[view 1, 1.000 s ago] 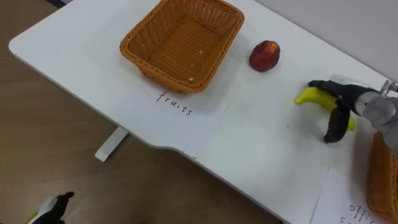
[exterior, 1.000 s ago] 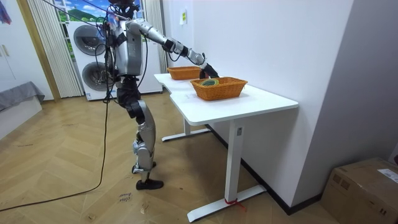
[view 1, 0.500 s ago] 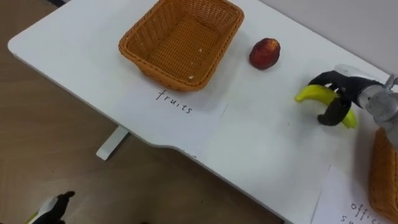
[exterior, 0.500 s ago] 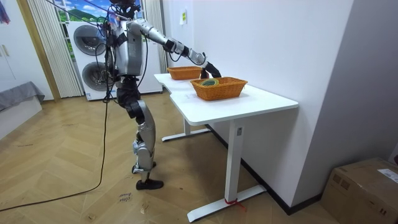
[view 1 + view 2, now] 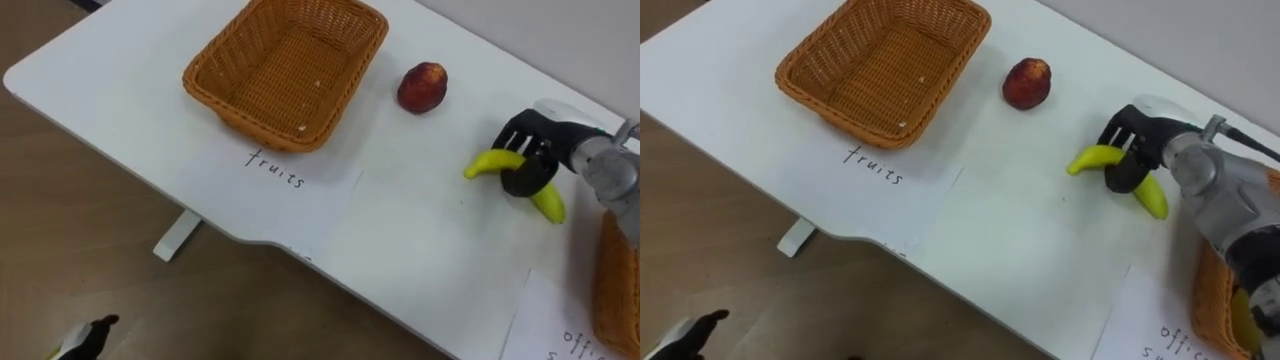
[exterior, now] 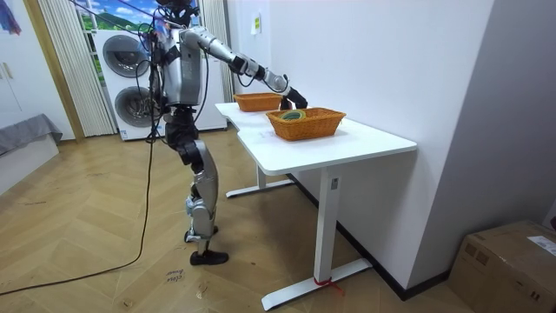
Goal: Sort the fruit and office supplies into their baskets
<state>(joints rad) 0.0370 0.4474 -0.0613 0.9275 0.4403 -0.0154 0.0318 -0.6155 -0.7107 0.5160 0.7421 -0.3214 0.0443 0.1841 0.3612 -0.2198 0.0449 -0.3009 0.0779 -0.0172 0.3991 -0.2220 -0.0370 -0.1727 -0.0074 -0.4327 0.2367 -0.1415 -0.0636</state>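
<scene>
Right hand (image 5: 540, 150), frame right: fingers curled round curved yellow banana (image 5: 485, 163). Round red fruit (image 5: 422, 87), upper centre; rectangular orange wicker basket (image 5: 240, 118), upper left. Left hand (image 5: 85, 338), lower left: state indiscernible.

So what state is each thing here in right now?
Banana, gripped, at the table
Right robot hand, shut around it
Red fruit, lying loose, untouched
Fruits basket, no fruit inside
Office basket, something inside
Left robot hand, low beside the table

Middle of banana (image 5: 487, 163) under fingers of right hand (image 5: 530, 150); right-edge basket (image 5: 620, 270) and paper label (image 5: 565, 325) partly off-frame.
</scene>
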